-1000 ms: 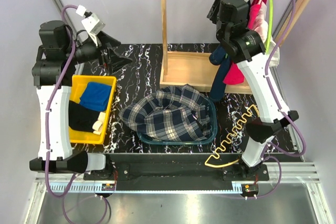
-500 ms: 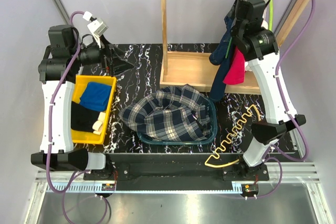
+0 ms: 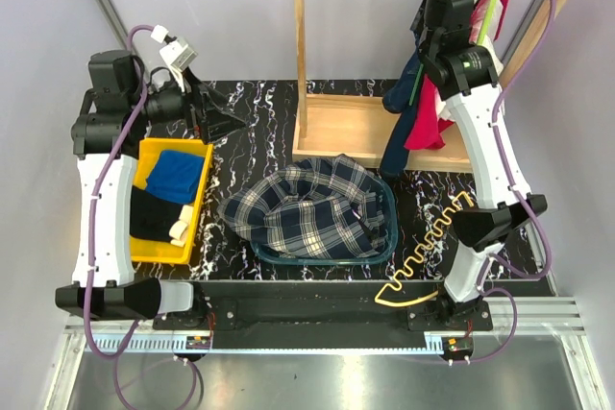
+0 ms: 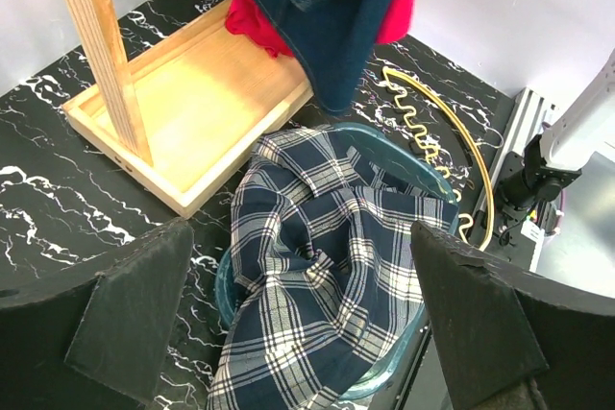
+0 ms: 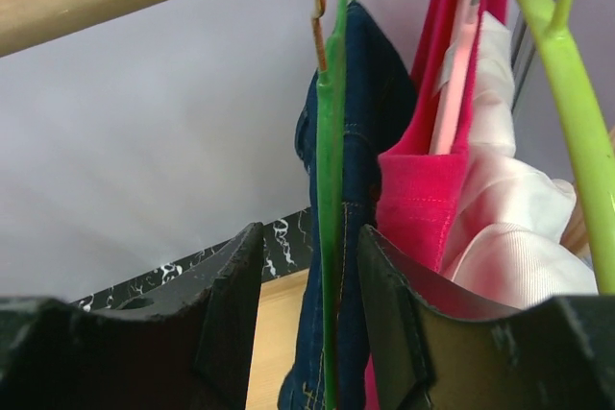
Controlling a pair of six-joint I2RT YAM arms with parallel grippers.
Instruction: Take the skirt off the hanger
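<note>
The tartan skirt (image 3: 307,208) lies crumpled in a teal basin (image 3: 389,237) at the table's middle, off any hanger; it also shows in the left wrist view (image 4: 327,285). The cream wavy hanger (image 3: 432,237) lies bare on the table to the right of the basin, and shows in the left wrist view (image 4: 480,180). My left gripper (image 3: 216,108) is open and empty, held high at the back left and looking down at the skirt (image 4: 298,237). My right gripper (image 3: 423,21) is up at the rail, open, its jaws on either side of a green hanger (image 5: 332,237).
The green hanger carries a navy denim garment (image 5: 370,93). A red garment (image 5: 418,199), a pink hanger (image 5: 452,74) and a lime hanger (image 5: 557,93) hang beside it on the wooden rack (image 3: 301,45). A yellow bin (image 3: 144,156) of clothes stands at the left.
My right arm has dipped slightly and swung right to the rail, bringing its jaws around the green hanger. My left arm shifted slightly. The skirt and cream hanger have not moved.
</note>
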